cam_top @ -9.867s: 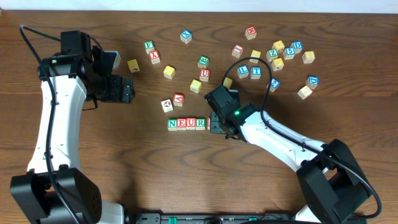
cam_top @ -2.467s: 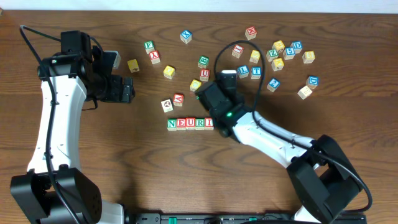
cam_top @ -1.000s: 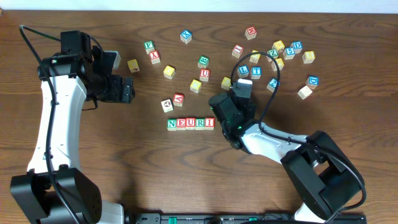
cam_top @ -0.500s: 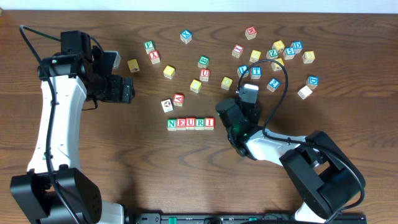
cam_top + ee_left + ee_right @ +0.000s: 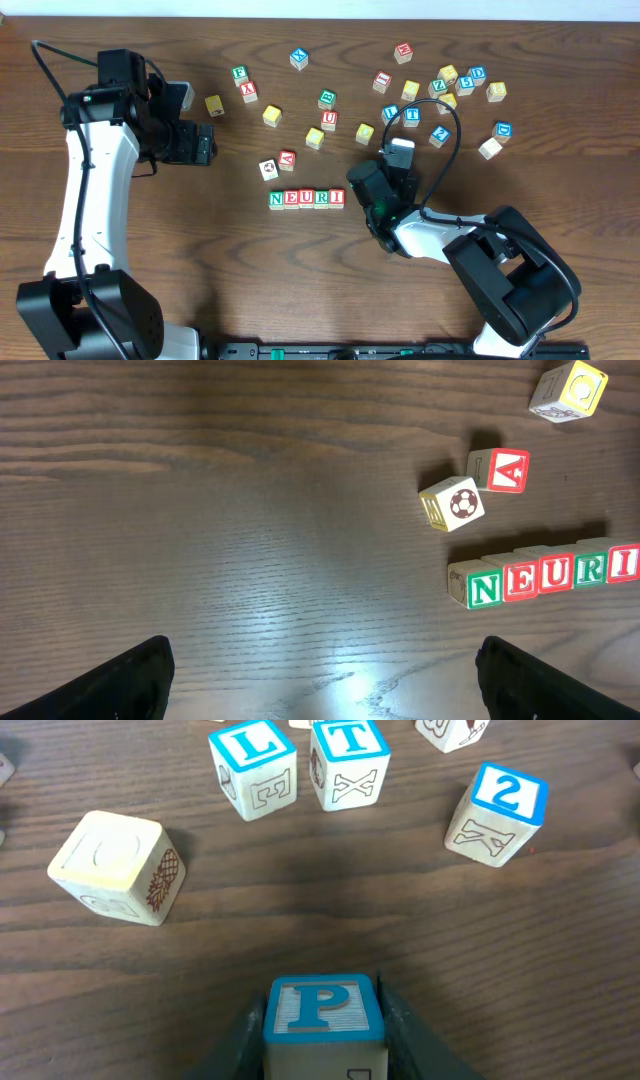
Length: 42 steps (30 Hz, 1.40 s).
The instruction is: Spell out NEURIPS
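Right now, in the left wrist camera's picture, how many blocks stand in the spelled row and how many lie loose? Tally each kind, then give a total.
Blocks in the NEURI row: 5
Loose blocks: 3 (A block, ball block, yellow block)
Total: 8

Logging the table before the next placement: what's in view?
Spelled row: five cubes N-E-U-R-I, green and red letters, table centre.
P cube: one, blue, in right tool.
L cube, T cube, 2 cube: one each, blue, beyond the P cube.
A cube, football cube: one each, red, pale, beyond the row's left end.
Other loose cubes: about twenty, mixed colours, far side.
Table: one, dark wood.
Left tool: one, black, open, left of row.
Right tool: one, dark, shut on P cube.
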Tool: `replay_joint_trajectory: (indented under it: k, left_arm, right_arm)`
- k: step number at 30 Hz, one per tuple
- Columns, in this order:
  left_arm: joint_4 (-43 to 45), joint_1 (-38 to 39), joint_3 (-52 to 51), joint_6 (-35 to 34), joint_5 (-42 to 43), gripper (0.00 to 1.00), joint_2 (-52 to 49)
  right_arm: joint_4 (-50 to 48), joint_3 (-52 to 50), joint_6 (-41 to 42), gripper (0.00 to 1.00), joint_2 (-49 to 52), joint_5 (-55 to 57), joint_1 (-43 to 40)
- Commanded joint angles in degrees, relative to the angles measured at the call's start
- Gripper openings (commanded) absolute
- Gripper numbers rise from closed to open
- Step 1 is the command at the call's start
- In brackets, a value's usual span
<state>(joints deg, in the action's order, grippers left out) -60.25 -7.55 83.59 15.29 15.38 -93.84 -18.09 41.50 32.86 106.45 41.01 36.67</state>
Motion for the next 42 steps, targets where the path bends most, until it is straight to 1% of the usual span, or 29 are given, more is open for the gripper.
replay_joint_trajectory:
  k: [1,12,14,16,18,19,20,29,32,34,39,40,42]
  left_arm:
    - [-0.3,0.0,1.2,0.7,0.7,0.95,0.8]
    - [-0.3,0.0,1.2,0.7,0.6,0.95,0.8]
    - [-0.3,0.0,1.2,0.7,0.6,0.95,0.8]
    - [-0.3,0.0,1.2,0.7,0.6,0.95,0.8]
    - [-0.3,0.0,1.2,0.7,0.7,0.95,0.8]
    - [-0.3,0.0,1.2,0.7,0.7,0.95,0.8]
    - [-0.3,0.0,1.2,0.7,0.6,0.95,0.8]
    - [-0.3,0.0,1.2,0.7,0.6,0.95,0.8]
    - [-0.3,0.0,1.2,0.7,0.6,0.95,0.8]
    - [-0.3,0.0,1.2,0.7,0.7,0.95,0.8]
    - [-0.3,0.0,1.2,0.7,0.6,0.95,0.8]
    - [-0.3,0.0,1.2,0.7,0.7,0.95,0.8]
    - [-0.3,0.0,1.2,0.7,0.6,0.95,0.8]
  right_arm:
    - [0.6,-0.5,0.3,0.26,0.7,0.3,-0.2]
    - [1.7,-0.7,0.3,0.27,0.7,-2.2,-0.2]
    - [1.8,-0.7,0.3,0.31,0.7,-2.2,-0.2]
    - [1.9,-0.7,0.3,0.31,0.7,-2.2,-0.2]
    - [2.1,-0.7,0.3,0.34,0.7,-2.4,-0.2]
    - [2.2,-0.7,0.3,0.41,0.7,-2.4,-0.2]
    - [2.3,-0.7,0.3,0.44,0.7,-2.4,-0.2]
    - [2.1,-0.8,0.3,0.46,0.7,-2.6,-0.2]
    - [1.7,-0.7,0.3,0.51,0.7,-2.6,-0.2]
    - [1.0,-0.7,0.2,0.57,0.7,-2.6,-0.2]
    - [-0.8,-0.5,-3.4,0.63,-0.6,-2.6,0.0]
    - [-0.8,-0.4,-4.1,0.66,-1.4,-2.6,0.0]
    - [-0.6,-0.3,-5.0,0.78,-2.9,-2.6,0.0]
